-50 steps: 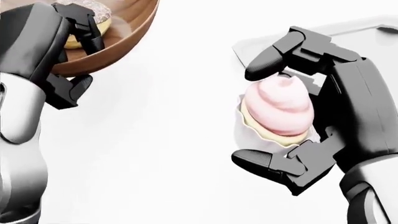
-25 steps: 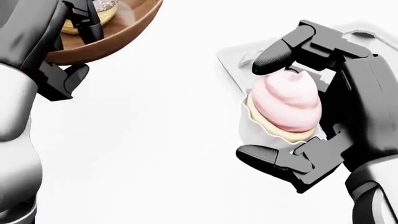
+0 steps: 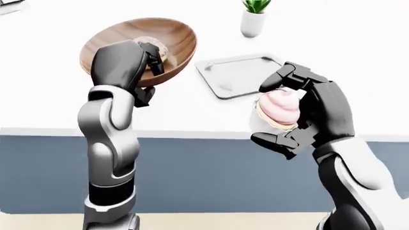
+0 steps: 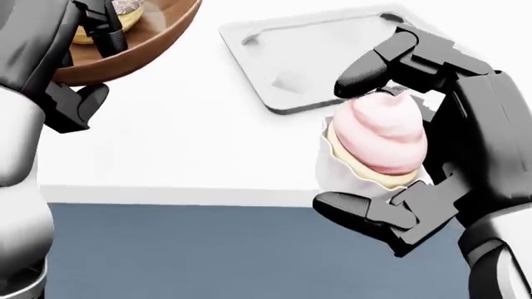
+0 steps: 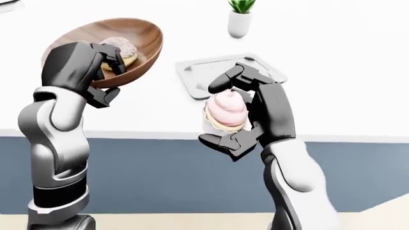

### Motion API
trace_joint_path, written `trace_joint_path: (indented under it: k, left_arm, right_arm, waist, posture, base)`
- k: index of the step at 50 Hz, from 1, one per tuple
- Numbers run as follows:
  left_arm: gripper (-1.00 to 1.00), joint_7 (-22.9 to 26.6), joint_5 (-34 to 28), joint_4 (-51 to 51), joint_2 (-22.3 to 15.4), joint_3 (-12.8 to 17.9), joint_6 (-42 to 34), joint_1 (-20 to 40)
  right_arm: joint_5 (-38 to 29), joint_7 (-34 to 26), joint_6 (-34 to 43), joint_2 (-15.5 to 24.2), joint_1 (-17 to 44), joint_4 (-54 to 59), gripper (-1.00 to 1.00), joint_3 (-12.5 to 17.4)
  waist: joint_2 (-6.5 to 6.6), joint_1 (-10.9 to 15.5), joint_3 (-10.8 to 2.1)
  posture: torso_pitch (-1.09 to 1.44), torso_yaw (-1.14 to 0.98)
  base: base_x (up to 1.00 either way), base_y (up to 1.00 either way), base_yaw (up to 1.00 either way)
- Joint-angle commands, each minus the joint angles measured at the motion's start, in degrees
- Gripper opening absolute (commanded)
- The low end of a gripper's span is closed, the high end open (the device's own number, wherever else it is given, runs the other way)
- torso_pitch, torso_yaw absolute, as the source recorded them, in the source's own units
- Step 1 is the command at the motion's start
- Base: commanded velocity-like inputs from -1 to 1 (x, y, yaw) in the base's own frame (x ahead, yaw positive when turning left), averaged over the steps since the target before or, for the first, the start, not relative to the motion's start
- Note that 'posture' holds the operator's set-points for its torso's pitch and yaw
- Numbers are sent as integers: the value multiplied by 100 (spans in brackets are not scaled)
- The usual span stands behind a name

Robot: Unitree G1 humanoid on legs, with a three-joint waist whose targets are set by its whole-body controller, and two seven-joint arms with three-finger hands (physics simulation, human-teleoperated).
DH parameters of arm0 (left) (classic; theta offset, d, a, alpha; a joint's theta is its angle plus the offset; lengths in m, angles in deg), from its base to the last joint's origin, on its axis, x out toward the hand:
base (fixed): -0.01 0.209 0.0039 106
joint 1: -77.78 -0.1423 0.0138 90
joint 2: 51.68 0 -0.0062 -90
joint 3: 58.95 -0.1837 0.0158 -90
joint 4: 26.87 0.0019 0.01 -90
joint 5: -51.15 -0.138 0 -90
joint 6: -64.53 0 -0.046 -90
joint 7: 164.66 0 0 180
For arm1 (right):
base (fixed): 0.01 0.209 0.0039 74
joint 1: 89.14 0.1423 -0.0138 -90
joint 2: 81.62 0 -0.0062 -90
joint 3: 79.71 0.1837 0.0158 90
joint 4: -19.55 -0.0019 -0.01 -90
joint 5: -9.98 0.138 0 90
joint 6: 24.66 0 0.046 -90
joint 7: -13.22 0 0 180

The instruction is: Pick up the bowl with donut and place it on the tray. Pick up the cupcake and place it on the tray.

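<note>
Head view now takes in the blue face of the worktop (image 4: 191, 249) along its lower part, where a moment ago only the white top showed, and the tray (image 4: 282, 56) has slid from behind the right robot hand (image 4: 374, 143) to lie almost whole above and to the left of it; since everything shifts together, this reads as the camera pulling away and tilting, not the things moving. Nearest, the right robot hand stays pinched on the cupcake (image 4: 378, 140), one dark finger over the pink swirl and another under the pale wrapper, holding it upright in the air just short of the tray's near edge. Beside it to the left, the left robot hand (image 3: 128, 62) keeps its grip on the wooden bowl (image 3: 172, 43), fingers hooked over the rim with the donut (image 5: 121, 48) inside just past them; the bowl is tilted and lifted clear of the worktop. Beyond both hands the tray lies bare, and past it stands a small potted plant (image 3: 253, 19). My judgement is that both pick-ups are done and both placings remain, with the cupcake closer to its goal; the tilted bowl might let the donut slide.
</note>
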Motion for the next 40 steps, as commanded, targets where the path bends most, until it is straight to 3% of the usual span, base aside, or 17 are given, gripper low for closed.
trace_joint_path:
  k: [1,2,4,9,10,11,12,13,15,18,19,20,21,22,25,28,40]
  left_arm:
    - [-100,-119,29,-240,-18,-54,144,211]
    - [-100,-122,30,-237,-20,-52,147,217]
    - [-100,-154,35,-202,-21,-52,166,216]
    - [-100,-224,41,-142,-16,-55,201,204]
    - [-100,-232,42,-139,-14,-58,206,195]
    - [-100,-231,42,-140,-14,-57,205,195]
    - [-100,-222,35,-151,-11,-59,199,193]
    - [-100,-220,36,-151,-13,-59,202,192]
    - [-100,-221,32,-144,-26,-51,206,207]
    - [-100,-216,34,-142,-28,-51,206,216]
    - [-100,-224,37,-136,-28,-49,209,215]
    - [-100,-225,33,-148,-26,-52,213,198]
    - [-100,-220,33,-151,-25,-48,206,207]
    - [-100,-222,35,-148,-23,-49,205,208]
    - [-100,-238,43,-129,-27,-48,209,206]
    - [-100,-243,47,-124,-28,-47,210,208]
    - [-100,-288,38,-25,-41,-62,268,257]
  right_arm:
    - [-36,77,-249,40,104,-151,-100,92]
    - [-23,84,-262,39,104,-148,-100,100]
    - [0,99,-286,36,95,-151,-100,103]
    - [52,141,-305,35,100,-162,-100,102]
    - [54,150,-318,41,98,-155,-100,100]
    - [60,154,-317,44,98,-159,-100,101]
    - [70,155,-322,48,95,-163,-100,105]
    - [80,155,-325,50,94,-164,-100,111]
    - [102,163,-327,55,97,-172,-100,117]
    - [125,176,-334,59,102,-165,-100,119]
    - [133,180,-334,61,107,-165,-100,122]
    - [141,187,-351,64,113,-163,-100,108]
    - [137,194,-360,78,122,-173,-100,81]
    - [100,184,-409,117,91,-169,-100,26]
    - [83,156,-436,98,75,-163,-100,14]
    - [71,129,-479,70,43,-156,-100,3]
    - [171,172,-369,84,198,-142,-100,126]
  waist:
    - [68,-57,-49]
    - [144,-48,4]
    - [193,-122,-97]
    - [454,-277,-23]
    - [528,-296,-27]
    - [738,-313,-81]
    - [602,-249,60]
    - [719,-333,14]
    - [783,-332,-99]
    - [486,-292,27]
    - [314,-292,34]
    - [-57,-348,-95]
    - [-83,-306,-32]
    - [-26,-359,69]
    - [51,-350,-122]
    - [158,-349,-34]
    - [467,-390,-28]
  posture:
    - [0,0]
    - [0,0]
    - [0,0]
    - [0,0]
    - [0,0]
    - [0,0]
    - [0,0]
    - [0,0]
    - [0,0]
    - [0,0]
    - [0,0]
    - [0,0]
    - [0,0]
    - [0,0]
    - [0,0]
    - [0,0]
    - [0,0]
  base:
    - [0,-84,0]
    - [0,-84,0]
    - [0,-80,0]
    - [0,-77,0]
    - [0,-74,0]
    - [0,-72,0]
    - [0,-72,0]
    - [0,-73,0]
    - [0,-64,0]
    - [0,-54,0]
    - [0,-53,0]
    - [0,-30,0]
    - [0,0,0]
    - [0,0,0]
    - [0,0,9]
    - [0,0,86]
    - [0,0,100]
